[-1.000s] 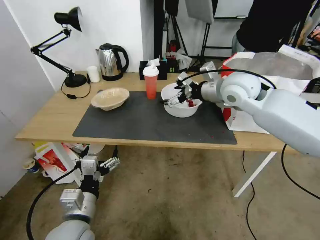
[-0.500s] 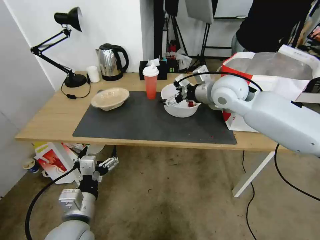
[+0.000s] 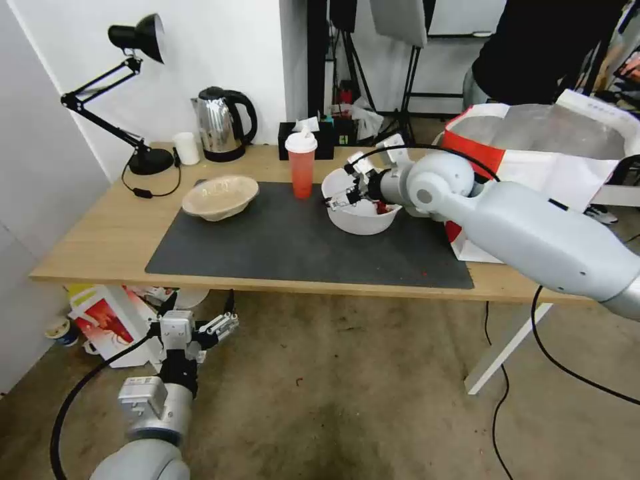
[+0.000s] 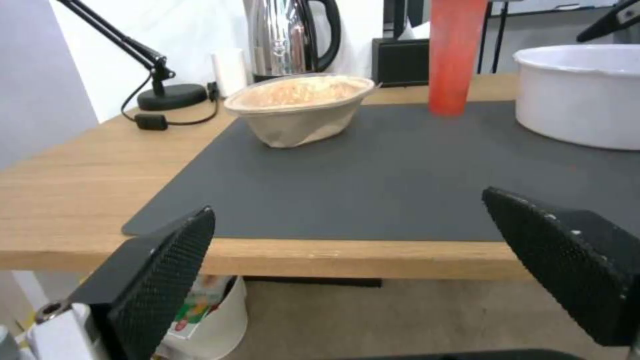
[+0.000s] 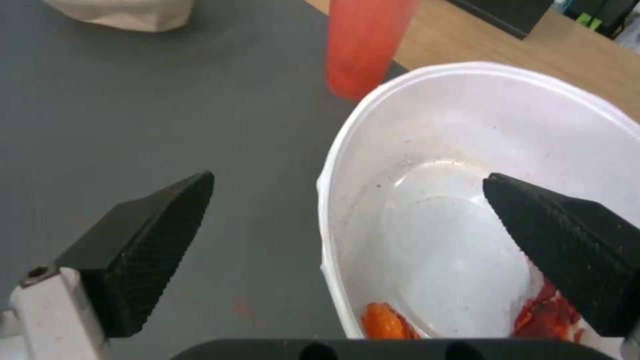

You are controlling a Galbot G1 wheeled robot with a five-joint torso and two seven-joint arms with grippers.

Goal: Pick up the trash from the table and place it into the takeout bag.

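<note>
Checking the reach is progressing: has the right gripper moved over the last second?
Yes. The right gripper has crept toward the red cup, its open fingers now straddling the white bowl's rim.

Black desk lamp [image 3: 137, 40], steel kettle [image 3: 221, 124], small white cup [image 3: 186, 148], black tissue box [image 3: 308, 139].

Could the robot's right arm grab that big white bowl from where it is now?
Probably yes. The right gripper is open and straddles the white bowl's rim, one finger inside and the other over the mat, with nothing between them but the wall.
</note>
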